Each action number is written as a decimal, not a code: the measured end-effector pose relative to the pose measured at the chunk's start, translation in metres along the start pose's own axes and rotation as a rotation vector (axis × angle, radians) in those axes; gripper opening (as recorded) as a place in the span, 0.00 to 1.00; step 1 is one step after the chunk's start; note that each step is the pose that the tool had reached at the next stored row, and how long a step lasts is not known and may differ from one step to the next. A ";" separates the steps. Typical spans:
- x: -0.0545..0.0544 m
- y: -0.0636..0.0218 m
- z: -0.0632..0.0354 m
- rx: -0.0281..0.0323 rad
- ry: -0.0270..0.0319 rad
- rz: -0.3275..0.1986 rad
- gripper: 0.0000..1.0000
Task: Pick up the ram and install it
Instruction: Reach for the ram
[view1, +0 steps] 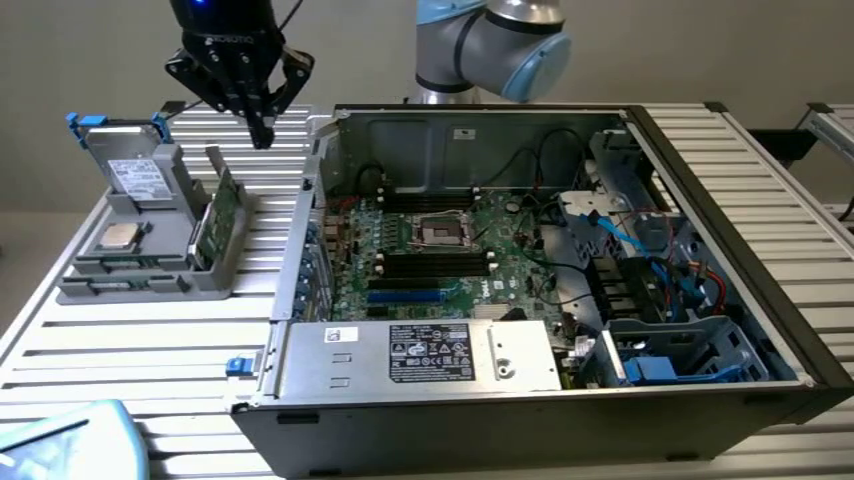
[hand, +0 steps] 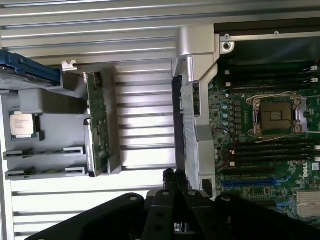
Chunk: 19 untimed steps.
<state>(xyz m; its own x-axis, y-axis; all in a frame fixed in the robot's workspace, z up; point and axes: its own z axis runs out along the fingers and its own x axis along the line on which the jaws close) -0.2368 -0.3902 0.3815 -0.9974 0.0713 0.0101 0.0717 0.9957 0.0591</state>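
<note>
My gripper (view1: 262, 136) hangs shut and holds nothing, above the slatted table between the grey parts holder (view1: 134, 285) and the open computer case (view1: 534, 400). In the wrist view its black fingertips (hand: 170, 176) meet near the case's side wall. A green circuit board (view1: 220, 215) stands on edge in the holder, seen from above in the wrist view (hand: 97, 125). I cannot tell whether this is the ram or a wider card. The motherboard (view1: 514, 255) lies in the case with black memory slots (view1: 430, 266) beside the processor socket (view1: 441, 232).
The holder also carries a silver processor chip (view1: 120, 236) and a hard drive in a blue frame (view1: 138, 172). The case's upright walls (view1: 296, 240), its power supply (view1: 427, 355) and cables (view1: 641, 250) crowd the exterior view's right. A robot arm base (view1: 481, 45) stands behind.
</note>
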 end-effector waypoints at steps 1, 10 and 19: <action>0.004 -0.0003 0.0009 0.0000 0.0000 0.000 0.11; 0.045 -0.0034 0.0097 0.0000 0.0000 0.000 0.11; 0.086 -0.0068 0.0184 -0.0005 0.0001 0.000 0.11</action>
<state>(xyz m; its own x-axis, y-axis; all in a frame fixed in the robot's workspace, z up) -0.3231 -0.3898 0.3636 -0.9974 0.0711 0.0102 0.0715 0.9957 0.0595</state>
